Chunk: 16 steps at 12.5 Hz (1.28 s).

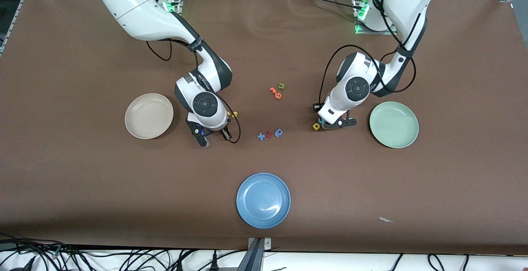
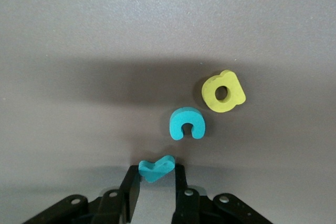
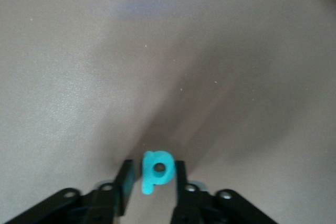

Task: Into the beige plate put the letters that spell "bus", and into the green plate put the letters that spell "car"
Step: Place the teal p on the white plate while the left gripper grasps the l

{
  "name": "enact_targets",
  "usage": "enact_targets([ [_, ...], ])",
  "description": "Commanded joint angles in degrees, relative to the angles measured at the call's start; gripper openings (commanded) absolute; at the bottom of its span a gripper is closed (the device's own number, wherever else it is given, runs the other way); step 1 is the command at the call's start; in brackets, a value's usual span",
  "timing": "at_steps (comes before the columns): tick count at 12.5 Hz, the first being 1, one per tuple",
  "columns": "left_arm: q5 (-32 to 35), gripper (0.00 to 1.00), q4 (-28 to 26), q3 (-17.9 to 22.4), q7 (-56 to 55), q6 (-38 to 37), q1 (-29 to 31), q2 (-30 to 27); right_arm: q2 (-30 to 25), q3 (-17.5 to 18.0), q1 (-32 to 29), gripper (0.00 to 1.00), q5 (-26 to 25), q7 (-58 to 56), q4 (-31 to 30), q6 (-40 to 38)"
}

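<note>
Left gripper: low over the brown table, near the pale mint-green round plate; its fingers are part open around the small teal foam "r", which sits crosswise between the fingertips.
Right gripper: low over the table beside the cream-beige round plate; its fingers are closing on the small teal foam "b", by its side edges with the round bowl uppermost in the right wrist view and the stem pointing back toward the gripper body.
Teal foam "c": flat on the table just clear of the left fingertips, its opening facing the gripper.
Yellow foam "a": flat, beside the "c" without touching it, tilted.
Yellow letters: on the table just beside the right gripper; which letters they are I cannot tell.
Edges: both plates are well apart from the table's edges; neither has a letter in it.
Open room: bare brown surface lies between each gripper and its nearby plate.
Other things: orange letters and a green "u" sit mid-table; a row with a blue "x" and a blue "a" lies nearer the front camera; a blue round plate nearer still.
</note>
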Motion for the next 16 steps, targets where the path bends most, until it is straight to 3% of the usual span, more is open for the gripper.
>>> enact_targets([
  [1,1.6,0.26,0.6,0.3,-1.0,0.3,-0.5,0.6,0.8,0.4,0.0,0.12,-2.0,-0.4,0.7,-0.5],
  [3,1.7,0.16,0.7,0.4,-0.9,0.3,-0.5,0.5,0.7,0.4,0.0,0.10,-2.0,-0.6,0.9,-0.5],
  [5,3.2,0.16,0.7,0.3,-0.9,0.3,-0.4,0.5,-0.5,0.5,0.0,0.10,-2.1,-1.2,2.2,-4.0],
  [11,3.3,0.41,1.7,0.8,-0.8,-0.2,0.3,0.0,-6.1,-1.8,-2.8,0.10,-1.1,-23.1,4.2,-21.1],
  [16,3.2,0.40,2.8,1.0,-1.7,0.3,0.3,0.7,-14.1,-5.7,-9.6,0.11,-0.5,-48.3,-6.5,-23.0],
])
